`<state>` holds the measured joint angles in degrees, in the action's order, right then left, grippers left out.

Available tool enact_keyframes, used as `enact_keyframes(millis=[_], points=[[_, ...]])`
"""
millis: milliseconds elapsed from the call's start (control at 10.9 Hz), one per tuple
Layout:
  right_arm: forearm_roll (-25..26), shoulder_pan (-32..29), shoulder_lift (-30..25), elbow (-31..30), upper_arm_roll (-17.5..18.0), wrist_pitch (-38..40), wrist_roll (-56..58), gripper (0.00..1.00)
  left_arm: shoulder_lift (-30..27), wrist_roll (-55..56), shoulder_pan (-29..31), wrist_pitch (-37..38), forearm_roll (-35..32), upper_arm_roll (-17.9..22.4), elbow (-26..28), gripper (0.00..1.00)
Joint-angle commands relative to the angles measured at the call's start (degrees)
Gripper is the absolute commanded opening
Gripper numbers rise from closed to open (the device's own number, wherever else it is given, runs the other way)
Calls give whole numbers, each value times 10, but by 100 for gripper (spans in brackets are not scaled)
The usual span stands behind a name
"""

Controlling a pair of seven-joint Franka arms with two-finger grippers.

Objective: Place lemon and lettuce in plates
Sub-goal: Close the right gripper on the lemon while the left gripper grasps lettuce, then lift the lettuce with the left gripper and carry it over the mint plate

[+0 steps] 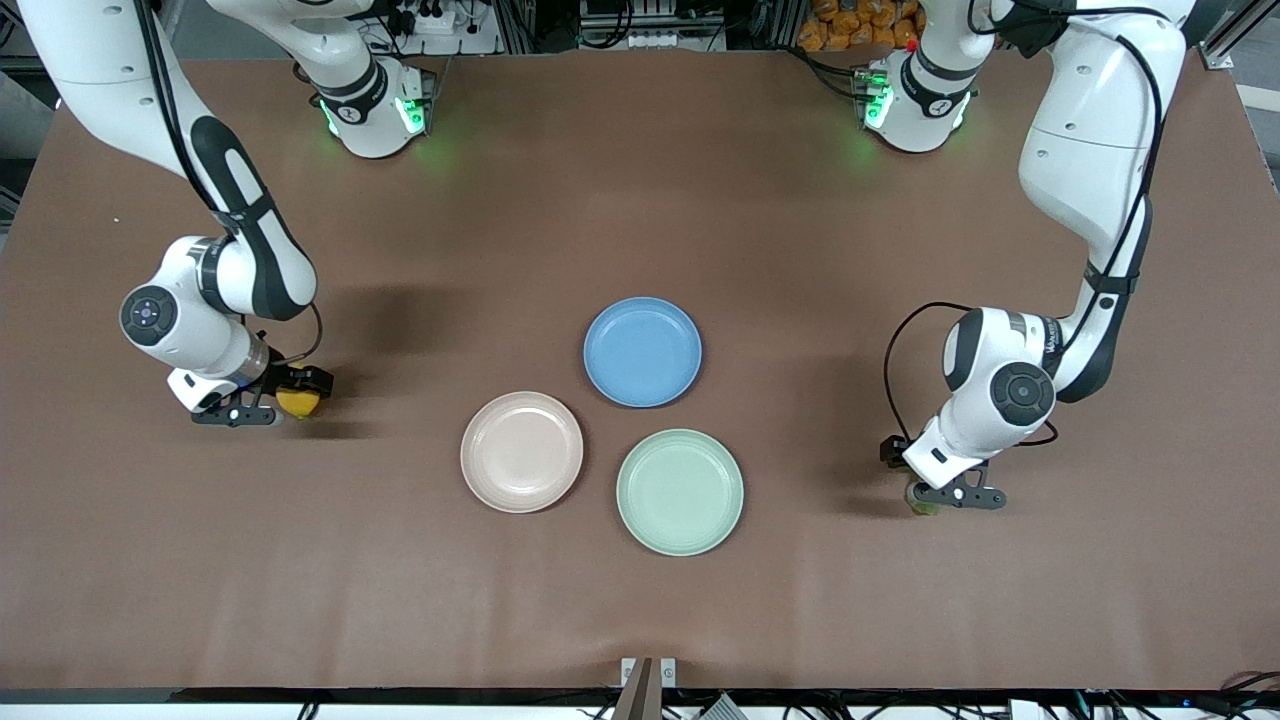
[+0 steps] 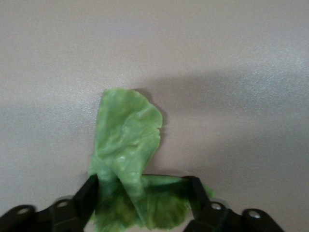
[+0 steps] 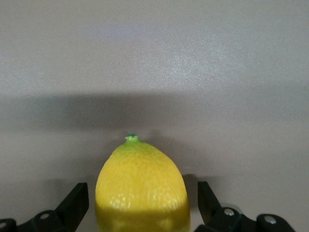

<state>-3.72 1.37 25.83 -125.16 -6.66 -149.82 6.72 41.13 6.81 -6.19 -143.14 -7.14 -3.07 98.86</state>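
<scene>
The yellow lemon (image 1: 298, 402) lies on the brown table toward the right arm's end. My right gripper (image 1: 296, 397) is low around it, open, with a gap on each side between the fingers (image 3: 77, 200) and the lemon (image 3: 141, 188). The green lettuce (image 1: 922, 506) lies on the table toward the left arm's end. My left gripper (image 1: 926, 497) is low over it, open, with the leaf (image 2: 128, 145) lying between its fingers (image 2: 89, 193). The beige-pink plate (image 1: 521, 451) and the mint green plate (image 1: 680, 491) sit empty mid-table.
A blue plate (image 1: 642, 351) sits empty just farther from the front camera than the other two plates. Bare brown table lies between each gripper and the plates.
</scene>
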Motion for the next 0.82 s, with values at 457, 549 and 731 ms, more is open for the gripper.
enact_keyframes(millis=[457,549,731], points=[[-8,5,19,-2,1,-24,-2,89,-13,6,-2,-3,-15,-1,-2,0],[-7,5,19,-1,1,-20,-2,75,-22,2,-2,-1,-15,-2,0,0],[-7,3,19,3,0,-16,-2,60,-52,9,-11,2,-15,-7,14,0]])
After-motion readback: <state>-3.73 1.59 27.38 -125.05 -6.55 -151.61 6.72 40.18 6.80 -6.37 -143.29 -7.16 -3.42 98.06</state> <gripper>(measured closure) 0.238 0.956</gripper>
